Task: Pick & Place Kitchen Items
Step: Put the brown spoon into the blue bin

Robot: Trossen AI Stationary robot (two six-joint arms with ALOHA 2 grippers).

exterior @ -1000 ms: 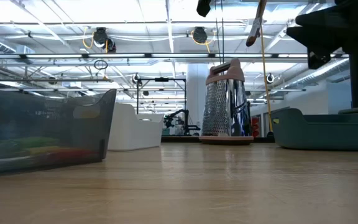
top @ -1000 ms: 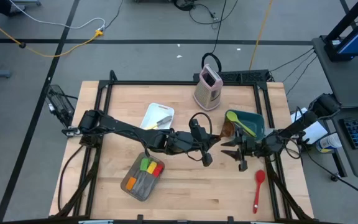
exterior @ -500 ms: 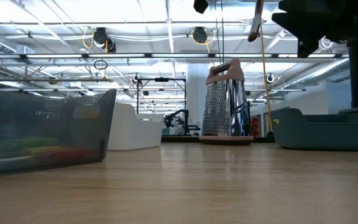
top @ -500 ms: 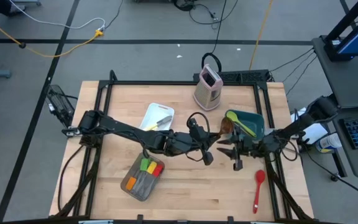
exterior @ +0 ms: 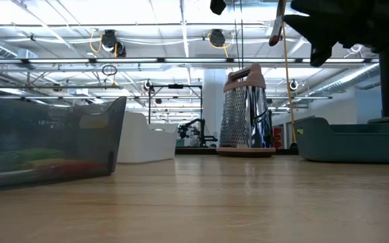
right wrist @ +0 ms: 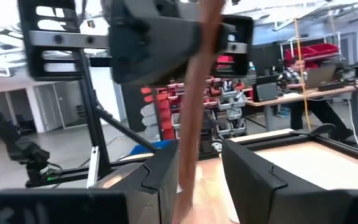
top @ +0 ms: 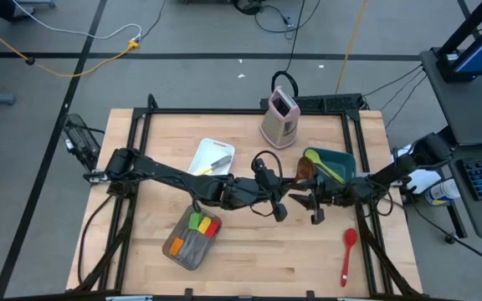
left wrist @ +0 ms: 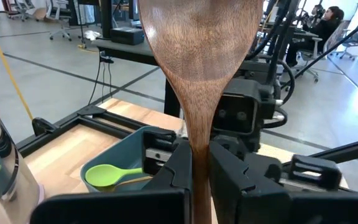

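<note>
The brown wooden spoon [left wrist: 199,68] is held above the desk [top: 249,251] near its middle, just left of the teal bin [top: 335,164], clamped at the handle by the left hand [left wrist: 199,163]. The right hand [right wrist: 199,163] is set around the handle with its fingers apart, seemingly not pressing. A red spoon [top: 348,254] lies nearer, to the right.
</note>
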